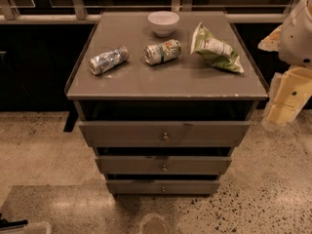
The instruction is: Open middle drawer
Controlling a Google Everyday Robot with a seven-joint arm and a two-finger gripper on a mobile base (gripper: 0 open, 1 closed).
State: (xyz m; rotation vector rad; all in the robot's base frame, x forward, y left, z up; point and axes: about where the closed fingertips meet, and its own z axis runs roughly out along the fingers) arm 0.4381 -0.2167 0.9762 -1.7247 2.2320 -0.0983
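The middle drawer [164, 164] is a flat grey-brown front with a small round metal knob [164, 168] at its centre. It sits between a wider drawer front above [165, 132] and a narrower one below [163, 186]. A dark gap shows above each front. My arm [296, 30] comes in at the right edge of the view. My gripper [282, 104], pale yellow, hangs beside the cabinet's right side, higher than the cabinet top. It is well to the right of the middle drawer's knob and touches nothing.
On the cabinet top [165, 82] lie a crushed silver can [108, 60], a green-and-white can [163, 51] on its side, a white bowl [163, 23] and a green chip bag [215, 49]. A railing runs behind. Speckled floor [44, 150] surrounds the cabinet.
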